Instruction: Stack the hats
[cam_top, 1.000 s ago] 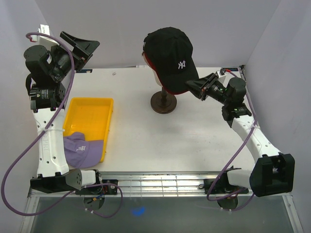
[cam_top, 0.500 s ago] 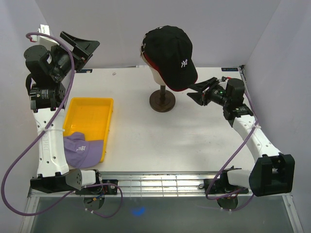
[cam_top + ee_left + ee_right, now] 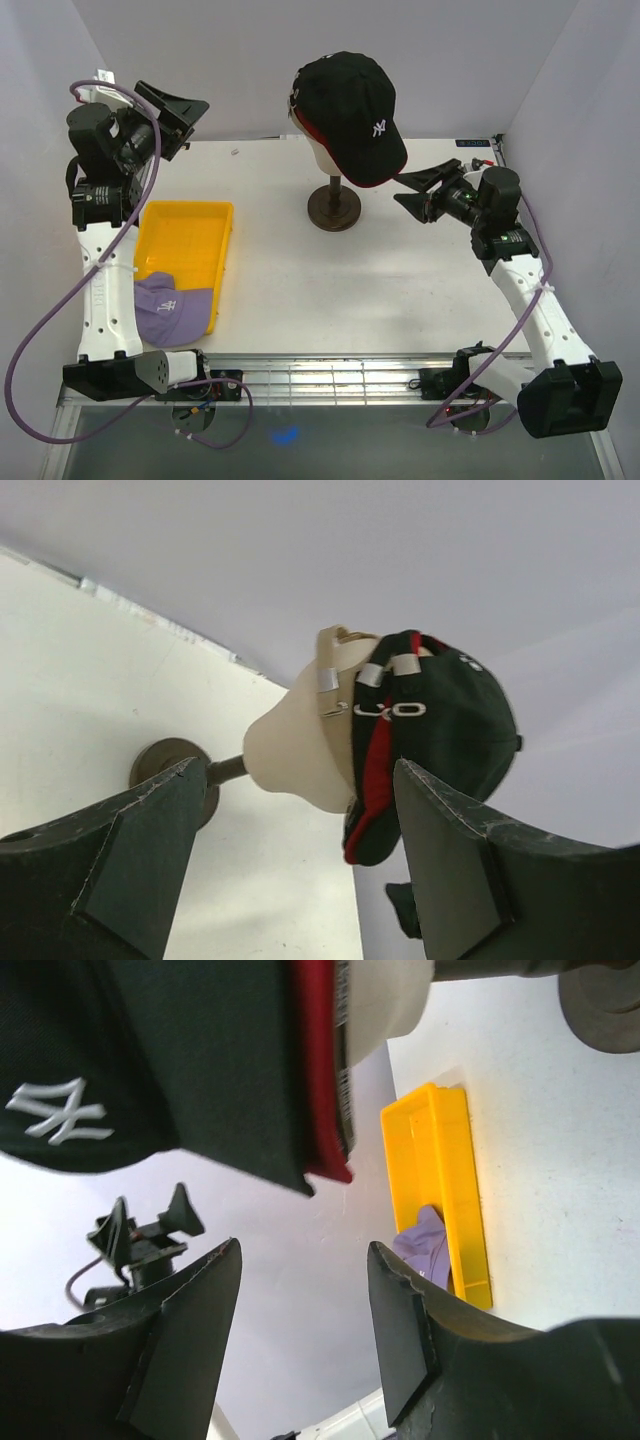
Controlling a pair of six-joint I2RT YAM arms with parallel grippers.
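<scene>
Likely a lab: white-walled test booth [image 3: 250, 60]

A white table [image 3: 300, 290] sits between plain pale walls [image 3: 200, 50], a metal grate [image 3: 330, 372] along its near edge.

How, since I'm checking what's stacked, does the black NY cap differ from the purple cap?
Place: the black NY cap sits on the mannequin head, over a red cap. The purple cap lies at the near end of the yellow tray.
Pose: the black NY cap is raised and tilted, with its brim angled down. The purple cap lies low in the tray.
Colour: the black NY cap is black; the purple cap is lavender.
Shared: both are baseball caps with a white logo.
</scene>
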